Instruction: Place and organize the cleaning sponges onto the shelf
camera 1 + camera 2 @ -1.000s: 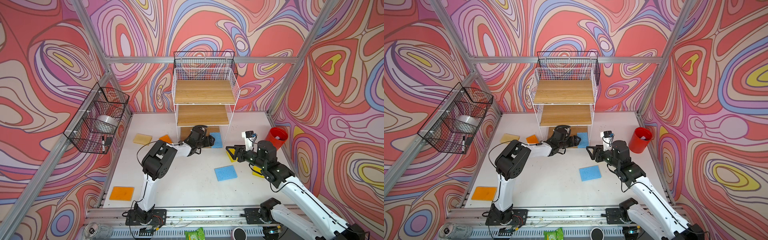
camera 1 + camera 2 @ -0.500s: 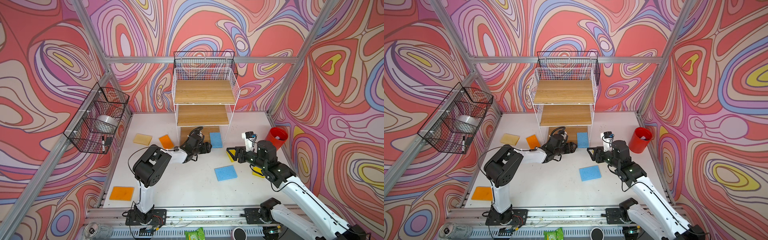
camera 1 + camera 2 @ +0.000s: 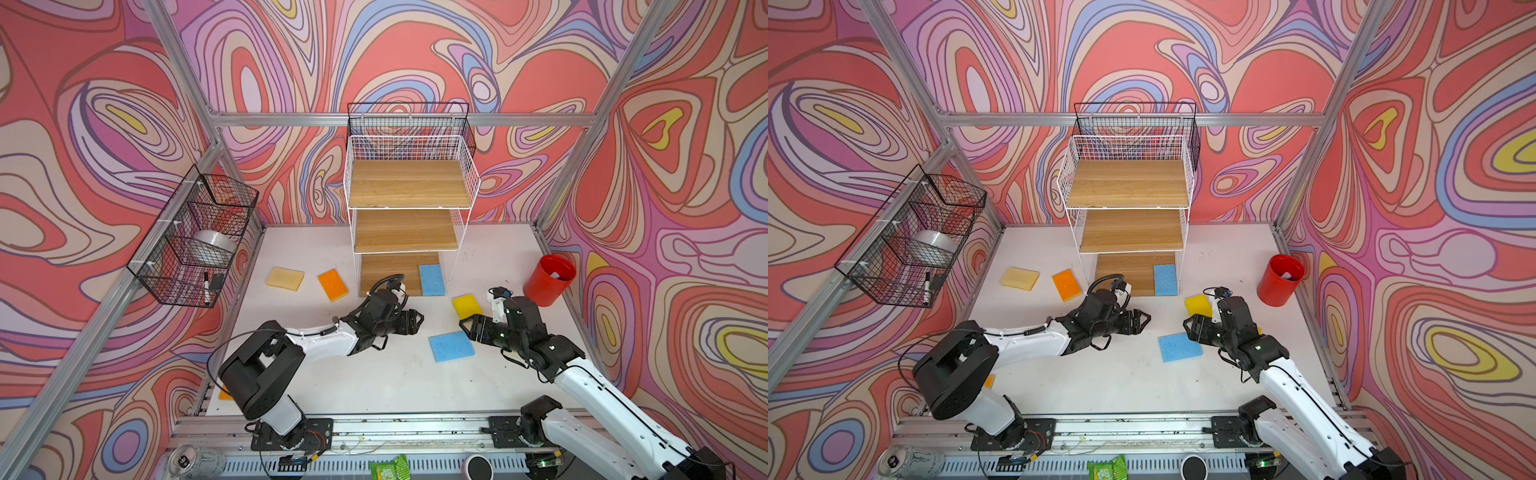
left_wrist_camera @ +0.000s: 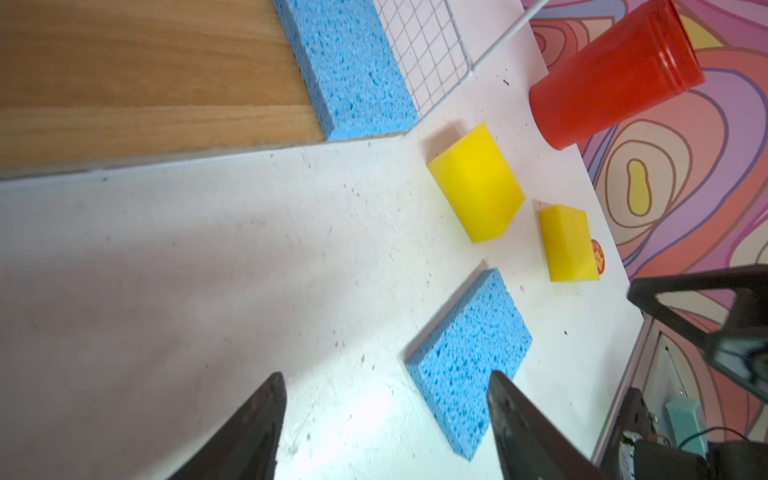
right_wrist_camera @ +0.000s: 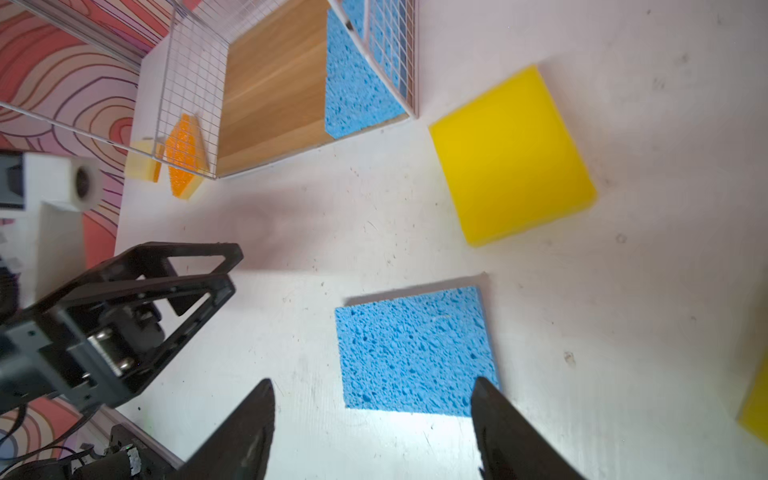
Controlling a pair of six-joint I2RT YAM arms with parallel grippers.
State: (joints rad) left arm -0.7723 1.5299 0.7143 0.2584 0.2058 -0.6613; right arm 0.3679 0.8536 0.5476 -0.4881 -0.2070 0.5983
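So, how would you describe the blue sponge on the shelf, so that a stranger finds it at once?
Find the white wire shelf at the back wall and look at its lowest wood board. A blue sponge lies flat at the right end of that board. It is the only sponge visible on the shelf; the other blue sponge lies out on the table.

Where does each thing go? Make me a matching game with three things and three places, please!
Things:
1. red cup
2. tape roll
3. orange sponge

Places:
A. inside the black wire basket on the left wall
B. on the table, left of the shelf
C. on the table, near the right wall

Pairs: 1-C, 2-A, 3-B
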